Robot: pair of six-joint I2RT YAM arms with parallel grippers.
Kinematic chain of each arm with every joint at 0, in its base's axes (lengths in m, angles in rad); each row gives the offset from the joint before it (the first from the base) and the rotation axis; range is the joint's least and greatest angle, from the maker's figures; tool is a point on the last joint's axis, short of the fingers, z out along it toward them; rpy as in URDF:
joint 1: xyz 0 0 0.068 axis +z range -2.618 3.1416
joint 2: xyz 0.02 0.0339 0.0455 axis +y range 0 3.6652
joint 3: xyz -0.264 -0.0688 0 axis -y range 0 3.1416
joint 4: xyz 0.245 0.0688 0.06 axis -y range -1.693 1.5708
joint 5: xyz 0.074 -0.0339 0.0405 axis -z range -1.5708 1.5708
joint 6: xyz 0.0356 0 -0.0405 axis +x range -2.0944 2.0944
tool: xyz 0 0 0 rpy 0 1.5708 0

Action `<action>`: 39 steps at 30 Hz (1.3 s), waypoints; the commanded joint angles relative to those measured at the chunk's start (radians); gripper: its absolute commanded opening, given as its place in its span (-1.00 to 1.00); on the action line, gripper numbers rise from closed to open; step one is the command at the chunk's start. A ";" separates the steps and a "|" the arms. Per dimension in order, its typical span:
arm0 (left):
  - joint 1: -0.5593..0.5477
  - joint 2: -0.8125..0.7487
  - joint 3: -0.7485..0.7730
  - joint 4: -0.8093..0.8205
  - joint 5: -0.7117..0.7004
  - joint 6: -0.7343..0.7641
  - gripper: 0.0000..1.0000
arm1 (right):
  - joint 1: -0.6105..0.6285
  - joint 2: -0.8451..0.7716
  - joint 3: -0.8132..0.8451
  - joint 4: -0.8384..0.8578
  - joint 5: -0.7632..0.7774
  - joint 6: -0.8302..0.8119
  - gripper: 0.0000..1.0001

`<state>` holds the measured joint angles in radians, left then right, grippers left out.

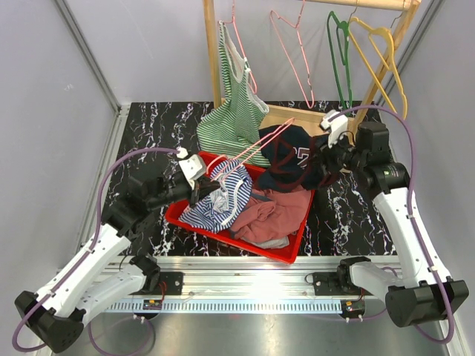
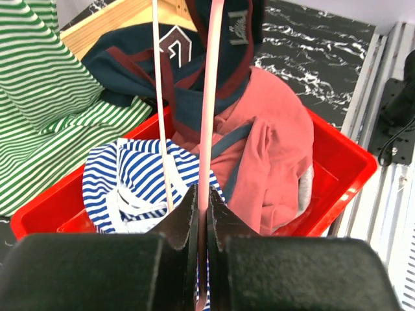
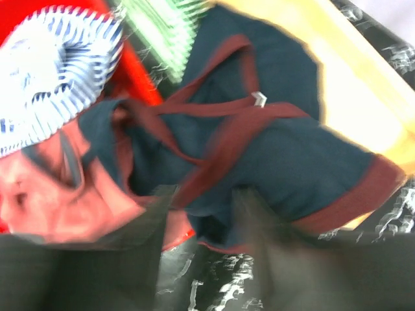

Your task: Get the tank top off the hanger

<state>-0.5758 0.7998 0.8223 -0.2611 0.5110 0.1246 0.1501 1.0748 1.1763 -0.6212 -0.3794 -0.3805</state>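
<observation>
The navy tank top (image 1: pixel 291 157) with maroon trim lies bunched over the far right corner of the red bin (image 1: pixel 261 251). A pink hanger (image 1: pixel 256 147) slants from the bin up to it. My left gripper (image 1: pixel 202 179) is shut on the hanger's pink rod (image 2: pixel 209 97), jaws pressed flat on it (image 2: pixel 202 202). In the left wrist view both rods reach up onto the tank top (image 2: pixel 194 65). My right gripper (image 1: pixel 327 152) is at the tank top's right side. It is open in a blurred right wrist view (image 3: pixel 204 204), with the tank top's hem (image 3: pixel 272 162) just past its fingertips.
In the bin lie a blue-and-white striped top (image 1: pixel 219 204) and a salmon garment (image 1: pixel 274 215). A green striped top (image 1: pixel 236 111) hangs from the wooden rack (image 1: pixel 211 52) at the back. Pink (image 1: pixel 293 44), green (image 1: pixel 340 52) and yellow (image 1: pixel 382 59) hangers hang there bare.
</observation>
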 commanded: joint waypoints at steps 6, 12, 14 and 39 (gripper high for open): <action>0.004 0.044 0.075 -0.049 0.021 0.110 -1.00 | -0.001 0.002 0.138 -0.309 -0.320 -0.345 0.95; 0.004 0.098 0.167 -0.154 0.090 0.217 -1.00 | 0.000 -0.001 0.285 -0.710 -0.525 -0.805 0.98; 0.002 0.121 0.182 -0.191 0.109 0.251 -1.00 | -0.001 0.011 0.316 -0.838 -0.584 -0.998 0.97; 0.002 0.187 0.253 -0.308 0.314 0.377 -1.00 | 0.266 0.146 0.235 -0.582 -0.326 -0.926 0.67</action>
<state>-0.5758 0.9947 1.0325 -0.6018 0.7609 0.4805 0.3733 1.2236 1.4357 -1.2758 -0.8333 -1.3754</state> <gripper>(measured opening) 0.030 0.857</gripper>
